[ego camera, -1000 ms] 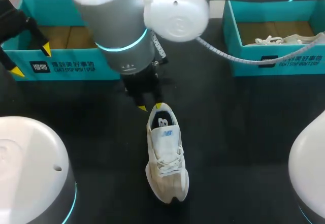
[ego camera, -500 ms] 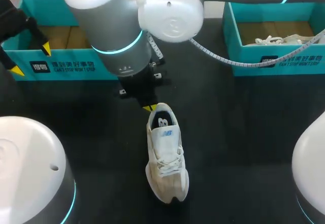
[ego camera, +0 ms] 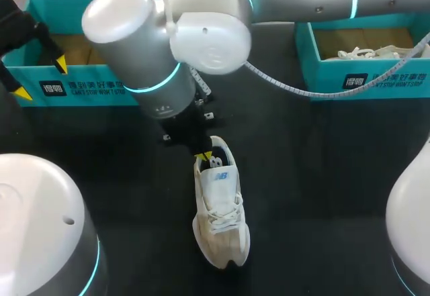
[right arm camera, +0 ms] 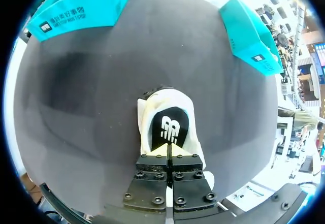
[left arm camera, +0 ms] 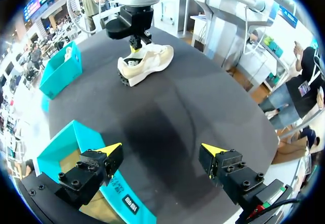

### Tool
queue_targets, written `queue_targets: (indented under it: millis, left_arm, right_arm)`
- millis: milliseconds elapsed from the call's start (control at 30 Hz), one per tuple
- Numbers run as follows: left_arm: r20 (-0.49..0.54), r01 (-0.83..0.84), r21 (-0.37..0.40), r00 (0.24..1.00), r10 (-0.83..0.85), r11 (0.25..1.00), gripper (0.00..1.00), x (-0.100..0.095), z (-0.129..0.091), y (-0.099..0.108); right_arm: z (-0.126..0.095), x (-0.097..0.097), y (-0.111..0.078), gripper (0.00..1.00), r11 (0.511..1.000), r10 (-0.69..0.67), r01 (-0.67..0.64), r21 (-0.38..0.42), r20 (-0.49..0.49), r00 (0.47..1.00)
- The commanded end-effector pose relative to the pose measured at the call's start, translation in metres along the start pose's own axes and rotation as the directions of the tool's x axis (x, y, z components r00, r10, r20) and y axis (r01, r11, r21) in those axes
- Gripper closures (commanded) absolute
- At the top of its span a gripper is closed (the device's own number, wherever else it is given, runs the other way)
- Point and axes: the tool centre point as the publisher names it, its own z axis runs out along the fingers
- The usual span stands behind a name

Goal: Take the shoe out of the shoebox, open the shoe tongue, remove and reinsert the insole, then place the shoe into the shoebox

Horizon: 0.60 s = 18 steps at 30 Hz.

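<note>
The right pincer [right arm camera: 168,149], tips closed at twelve o'clock of the shoe [ego camera: 218,209], should pinch the likely light, floppy insole [right arm camera: 169,125] by its heel edge.

white print on shoebox [ego camera: 101,84], logo on insole [right arm camera: 170,120]

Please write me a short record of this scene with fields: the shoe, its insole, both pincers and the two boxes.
sneaker: white, laced, lying on the black table, outside both boxes
insole: black, inside the sneaker
right pincer: shut, tips at the insole in the shoe opening
left pincer: open, holding nothing, over the edge of the left shoebox
right shoebox: teal, with another white shoe in it
</note>
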Motion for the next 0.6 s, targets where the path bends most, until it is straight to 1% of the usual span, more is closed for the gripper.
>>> queue_targets:
  millis: [33,67,133,233,333,467,600]
  left_arm:
    - [-0.003,-0.001,-0.001,1.0,0.001,1.0,0.0,0.0,-0.001,0.001]
    - [-0.003,-0.001,-0.001,1.0,0.001,1.0,0.0,0.0,-0.001,0.001]
    - [-0.003,-0.001,-0.001,1.0,0.001,1.0,0.0,0.0,-0.001,0.001]
    - [-0.003,-0.001,-0.001,1.0,0.001,1.0,0.0,0.0,-0.001,0.001]
    - [-0.003,-0.001,-0.001,1.0,0.001,1.0,0.0,0.0,-0.001,0.001]
    - [-0.003,-0.001,-0.001,1.0,0.001,1.0,0.0,0.0,-0.001,0.001]
    - [-0.003,-0.001,-0.001,1.0,0.001,1.0,0.0,0.0,-0.001,0.001]
  right_arm:
    - [-0.001,0.009,-0.007,1.0,0.985,0.17,-0.169,-0.014,0.03,0.985]
    - [-0.001,0.009,-0.007,1.0,0.985,0.17,-0.169,-0.014,0.03,0.985]
    - [0.006,0.008,-0.007,1.0,0.983,0.185,-0.184,-0.013,0.045,0.982]
    - [0.013,0.007,-0.013,1.0,0.975,0.224,-0.223,-0.02,0.07,0.972]
    - [0.02,0.007,-0.017,1.0,0.966,0.256,-0.254,-0.039,0.073,0.964]
    - [0.032,0.005,-0.016,1.0,0.956,0.29,-0.287,-0.052,0.057,0.955]
    - [0.036,0.002,-0.014,1.0,0.943,0.332,-0.327,-0.067,0.1,0.938]
